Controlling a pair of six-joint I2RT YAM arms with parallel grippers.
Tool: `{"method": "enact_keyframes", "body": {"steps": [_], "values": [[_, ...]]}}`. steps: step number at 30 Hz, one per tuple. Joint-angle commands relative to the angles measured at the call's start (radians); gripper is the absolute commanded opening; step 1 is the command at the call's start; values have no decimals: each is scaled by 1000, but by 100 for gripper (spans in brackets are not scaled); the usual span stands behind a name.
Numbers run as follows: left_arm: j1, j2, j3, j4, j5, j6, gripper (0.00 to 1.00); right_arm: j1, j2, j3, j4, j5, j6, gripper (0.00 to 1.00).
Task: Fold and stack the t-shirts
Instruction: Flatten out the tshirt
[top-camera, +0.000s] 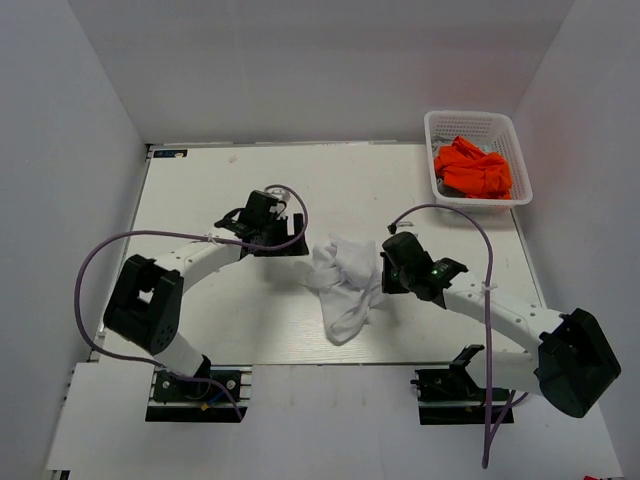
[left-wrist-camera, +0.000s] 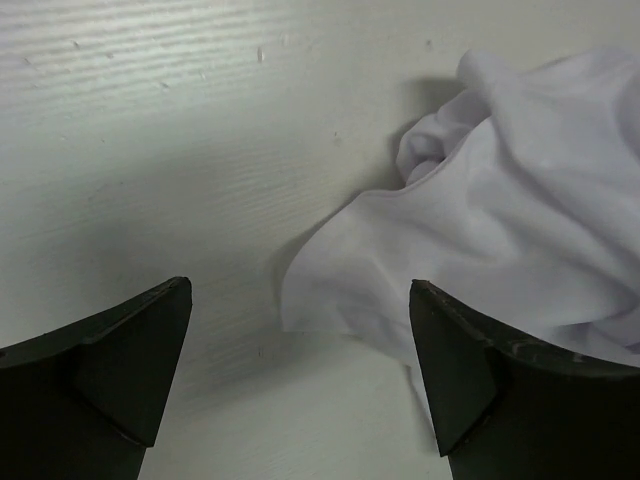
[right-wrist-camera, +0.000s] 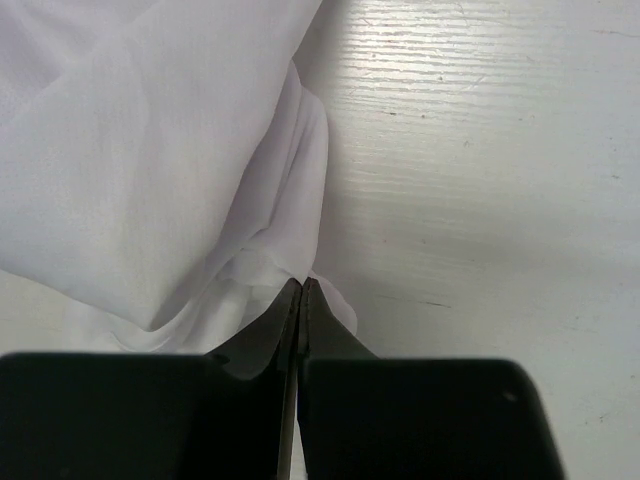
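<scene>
The left gripper (left-wrist-camera: 300, 290) hangs low, jaws wide apart, beside the white t-shirt (top-camera: 345, 285); the right gripper (right-wrist-camera: 301, 285) pinches its fold.

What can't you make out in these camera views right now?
Top view: the white t-shirt loses its sleeves and collar in its crumples.
Top view: the orange t-shirt is hidden lower down by the basket walls.
Right wrist view: whether the shut right pincer holds cloth; the seam is too thin.
Left wrist view: the shirt is cut off at the right edge, past the open left pincer.
</scene>
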Motion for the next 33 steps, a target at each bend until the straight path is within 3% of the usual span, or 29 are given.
{"method": "enact_keyframes", "body": {"steps": [1,6,10,13,16,17,20,27,33], "values": [[-24,22,8,-35,67,64,100,-12,14,35,-28,5,-16,0],[-61,59,-47,11,120,115,100,-34,40,42,-26,3,-15,0],[-103,147,-14,1,47,106,87,-49,40,36,-25,-12,-13,0],[-128,228,40,-33,-13,97,65,-57,28,25,-20,-13,-8,0],[-128,240,63,-33,-14,75,21,-67,15,16,-20,-10,-8,0],[-128,222,63,-24,-26,62,0,-69,14,18,-19,-1,-15,0],[-128,121,75,-13,-69,42,0,-83,18,48,-22,60,-30,0],[-110,-124,176,-24,-320,-4,0,-145,22,203,-98,278,-13,0],[-110,-241,293,-62,-497,25,0,-182,-51,384,-89,436,-86,0]]}}
